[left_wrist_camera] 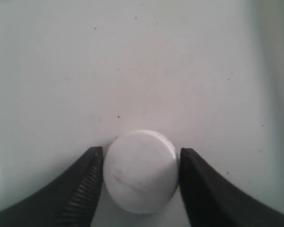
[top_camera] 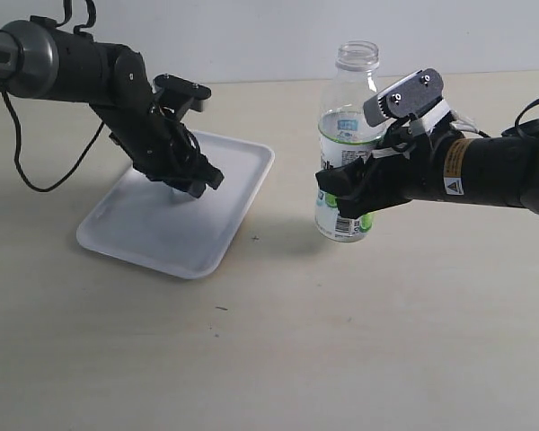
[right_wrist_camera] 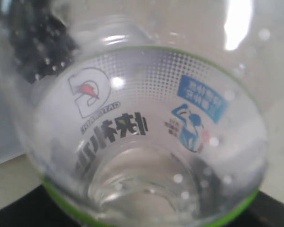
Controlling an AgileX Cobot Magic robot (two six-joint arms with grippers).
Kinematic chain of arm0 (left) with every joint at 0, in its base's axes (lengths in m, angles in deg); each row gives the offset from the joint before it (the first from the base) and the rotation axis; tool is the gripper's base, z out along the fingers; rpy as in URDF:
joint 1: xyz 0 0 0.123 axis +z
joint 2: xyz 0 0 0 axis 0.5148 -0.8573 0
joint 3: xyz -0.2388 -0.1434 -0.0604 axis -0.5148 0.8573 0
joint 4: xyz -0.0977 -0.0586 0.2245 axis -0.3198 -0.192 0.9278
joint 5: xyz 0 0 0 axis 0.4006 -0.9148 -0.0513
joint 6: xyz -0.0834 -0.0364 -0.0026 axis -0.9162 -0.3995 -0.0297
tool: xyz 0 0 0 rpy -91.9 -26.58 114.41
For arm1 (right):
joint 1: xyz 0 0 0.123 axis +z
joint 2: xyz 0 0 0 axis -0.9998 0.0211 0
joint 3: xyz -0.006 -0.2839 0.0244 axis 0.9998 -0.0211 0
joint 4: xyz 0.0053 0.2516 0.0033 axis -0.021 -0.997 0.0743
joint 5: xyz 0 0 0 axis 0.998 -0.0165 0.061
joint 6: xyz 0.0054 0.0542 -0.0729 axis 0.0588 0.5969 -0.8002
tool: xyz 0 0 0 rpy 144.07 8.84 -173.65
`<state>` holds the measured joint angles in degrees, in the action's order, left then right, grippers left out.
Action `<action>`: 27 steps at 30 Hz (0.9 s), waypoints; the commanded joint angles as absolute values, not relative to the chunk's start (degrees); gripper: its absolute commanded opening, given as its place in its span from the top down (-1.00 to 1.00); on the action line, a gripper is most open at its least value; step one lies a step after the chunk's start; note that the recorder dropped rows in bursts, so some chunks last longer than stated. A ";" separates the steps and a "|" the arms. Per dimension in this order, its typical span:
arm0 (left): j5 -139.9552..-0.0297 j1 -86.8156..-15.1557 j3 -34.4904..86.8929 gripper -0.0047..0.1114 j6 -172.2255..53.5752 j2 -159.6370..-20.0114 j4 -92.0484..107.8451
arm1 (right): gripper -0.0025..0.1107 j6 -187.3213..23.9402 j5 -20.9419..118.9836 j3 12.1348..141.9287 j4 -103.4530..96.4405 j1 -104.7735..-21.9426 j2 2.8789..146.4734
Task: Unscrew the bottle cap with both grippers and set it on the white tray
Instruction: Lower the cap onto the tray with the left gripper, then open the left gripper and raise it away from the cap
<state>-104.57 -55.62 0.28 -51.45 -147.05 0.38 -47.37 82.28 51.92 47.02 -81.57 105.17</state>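
The white bottle cap (left_wrist_camera: 141,171) lies flat on the white tray (left_wrist_camera: 132,71). My left gripper (left_wrist_camera: 141,155) stands low over the tray (top_camera: 135,233), its black fingers (left_wrist_camera: 85,184) on either side of the cap with only slim gaps, so it is open. In the exterior view the left gripper (top_camera: 196,178) hides the cap. The clear bottle (top_camera: 349,126) with its green-and-white label stands upright and uncapped, its neck bare. My right gripper (top_camera: 349,190) is shut on the bottle's lower body. The bottle (right_wrist_camera: 142,118) fills the right wrist view.
The tray lies at an angle on the beige table (top_camera: 278,341), left of the bottle. A black cable (top_camera: 22,171) hangs from the left arm behind the tray. A pale wall (top_camera: 251,36) bounds the table at the back.
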 commanded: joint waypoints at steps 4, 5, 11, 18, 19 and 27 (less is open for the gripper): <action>-107.84 -55.49 0.40 -0.63 -51.38 -147.06 0.24 | 0.96 -47.35 84.87 51.90 46.58 -81.48 104.92; -108.05 -55.49 0.40 -0.61 -51.38 -147.06 0.24 | 0.96 -47.35 84.87 51.90 46.58 -81.48 104.92; -109.31 -55.49 0.40 -0.40 -51.49 -144.96 0.88 | 0.96 -47.35 84.87 51.90 46.58 -81.48 104.92; -111.47 -55.49 0.40 -0.03 -51.76 -138.22 -0.40 | 0.96 -47.33 86.69 51.90 45.04 -81.48 104.92; -111.91 -55.49 0.64 0.06 -51.76 -137.21 -1.66 | 0.96 -47.57 86.84 51.90 44.76 -81.48 104.92; -97.81 -55.59 14.52 0.91 -38.16 -129.29 -19.12 | 0.96 -54.50 92.34 49.30 42.04 -81.48 104.92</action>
<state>-104.32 -55.62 9.42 -44.08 -131.90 -12.78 -50.85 85.71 51.04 44.67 -81.57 105.17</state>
